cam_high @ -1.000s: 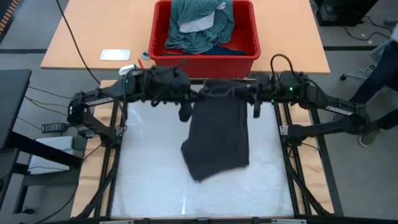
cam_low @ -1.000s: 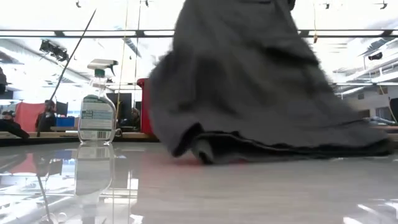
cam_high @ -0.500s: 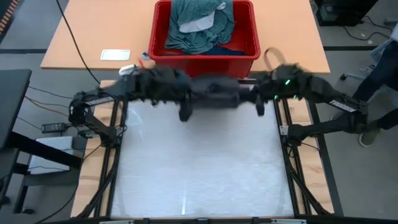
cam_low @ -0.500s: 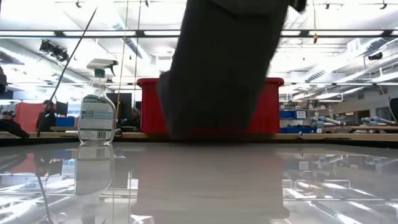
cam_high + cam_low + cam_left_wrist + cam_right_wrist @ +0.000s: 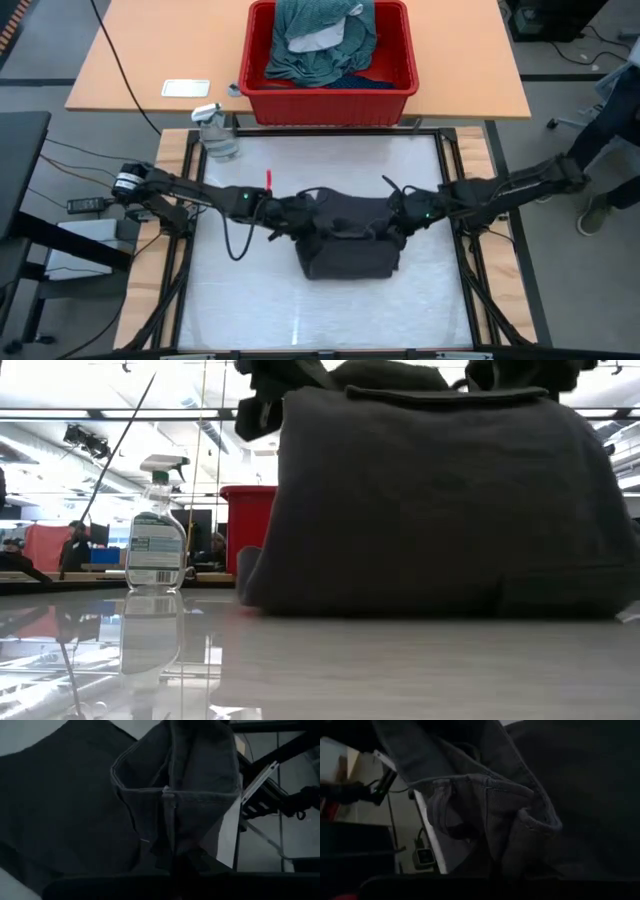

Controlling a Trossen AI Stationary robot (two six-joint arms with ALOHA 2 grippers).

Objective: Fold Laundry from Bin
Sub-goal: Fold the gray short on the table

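The dark grey piece (image 5: 348, 245) is now laid across the middle of the tabletop (image 5: 250, 300), doubled over itself into a compact block. One second ago it hung long from the far edge with its lower end trailing on the surface; half a second ago it was lifted clear at that edge. It has since been carried toward the middle and let down, so that the upper layer sits over the lower. In the low view the piece (image 5: 440, 500) stands as a broad mound, with its top hem held up.

The left hand (image 5: 300, 212) is at the piece's left top corner, and a bunched hem is seen pinched between its fingers in the left wrist view. The right hand (image 5: 398, 213) is at the right top corner, likewise closed on gathered hem in the right wrist view. Both arms have come down from the far edge and now reach in low from the side edges.

Judgement: a first fold has been made, but the corners are not yet released and the cloth is not flattened. The edges look uneven, so smoothing is probably needed.

The bin (image 5: 405, 60) stands beyond the far edge, with the teal shirt (image 5: 320, 55) and a white piece (image 5: 318, 40) inside. A spray bottle (image 5: 218, 135) stands at the far left corner.
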